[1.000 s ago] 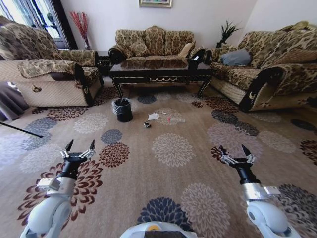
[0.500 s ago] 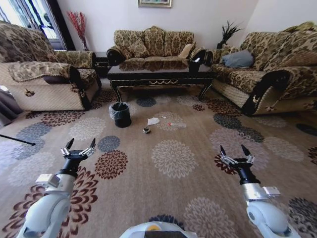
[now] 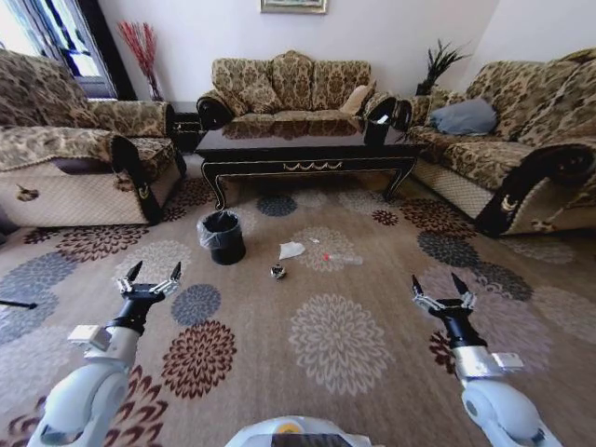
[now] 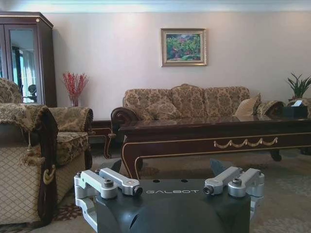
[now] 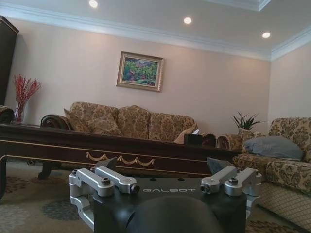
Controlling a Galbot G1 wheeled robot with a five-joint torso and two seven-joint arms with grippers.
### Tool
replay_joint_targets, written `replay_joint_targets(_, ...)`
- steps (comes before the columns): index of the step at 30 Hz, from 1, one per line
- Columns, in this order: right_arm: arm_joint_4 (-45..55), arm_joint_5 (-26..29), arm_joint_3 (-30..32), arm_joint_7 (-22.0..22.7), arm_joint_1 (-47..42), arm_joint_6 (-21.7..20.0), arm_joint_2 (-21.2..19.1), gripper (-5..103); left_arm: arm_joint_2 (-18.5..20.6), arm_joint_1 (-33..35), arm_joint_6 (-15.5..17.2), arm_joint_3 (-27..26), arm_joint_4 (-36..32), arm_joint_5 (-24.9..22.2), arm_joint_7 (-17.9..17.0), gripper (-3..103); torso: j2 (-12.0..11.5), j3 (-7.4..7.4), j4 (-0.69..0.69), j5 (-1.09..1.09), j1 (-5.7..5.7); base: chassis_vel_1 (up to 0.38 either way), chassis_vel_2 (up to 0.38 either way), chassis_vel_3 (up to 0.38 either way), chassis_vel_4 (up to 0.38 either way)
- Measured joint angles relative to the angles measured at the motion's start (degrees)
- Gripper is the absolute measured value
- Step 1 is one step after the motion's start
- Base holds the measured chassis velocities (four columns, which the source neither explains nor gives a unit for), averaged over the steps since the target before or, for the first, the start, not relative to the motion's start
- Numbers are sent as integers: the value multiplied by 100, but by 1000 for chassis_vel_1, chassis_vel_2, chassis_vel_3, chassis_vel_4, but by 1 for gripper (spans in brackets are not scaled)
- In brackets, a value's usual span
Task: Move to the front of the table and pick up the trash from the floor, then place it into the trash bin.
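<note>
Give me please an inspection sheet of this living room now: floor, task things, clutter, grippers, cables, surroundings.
Surface: flower-patterned carpet.
Job's things: coffee table ahead; black bin with liner on the carpet before the table's left end; white paper, bottle and small round item lie on the floor right of the bin.
Clutter: dark box on the table.
Grippers: left gripper and right gripper both open, empty, held out low and well short of the trash.
Cables: nothing seen.
Surroundings: sofas on three sides, picture, red twigs, plant.

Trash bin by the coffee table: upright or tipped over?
Upright. The trash bin stands on the carpet with its liner-wrapped rim facing up, near the table's left front leg.
</note>
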Motion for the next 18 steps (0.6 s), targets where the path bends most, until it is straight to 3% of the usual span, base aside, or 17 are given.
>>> replay_joint_targets(2,-21,-4,-2,0,4,2,-1,100,1,-16,0,0,24,0,0,100,0,1,2,6,0,-307,364,312,-367)
replay_joint_targets(4,-29,-18,-13,1,-2,9,-2,100,-3,-37,0,2,55,9,0,100,2,0,0,-7,-1,-353,363,328,-349)
replay_joint_targets(8,-52,-60,-53,1,0,14,8,100,-31,-48,4,25,82,55,-2,100,3,2,2,6,0,-330,347,352,-342)
replay_joint_targets(10,-62,-71,-66,3,6,19,12,100,-46,-50,9,35,87,72,-9,100,5,2,1,-4,-1,-374,338,373,-347)
replay_joint_targets(18,-100,-82,-83,1,20,30,10,100,-55,-48,12,27,89,82,-48,100,5,5,2,1,0,-369,350,359,-360)
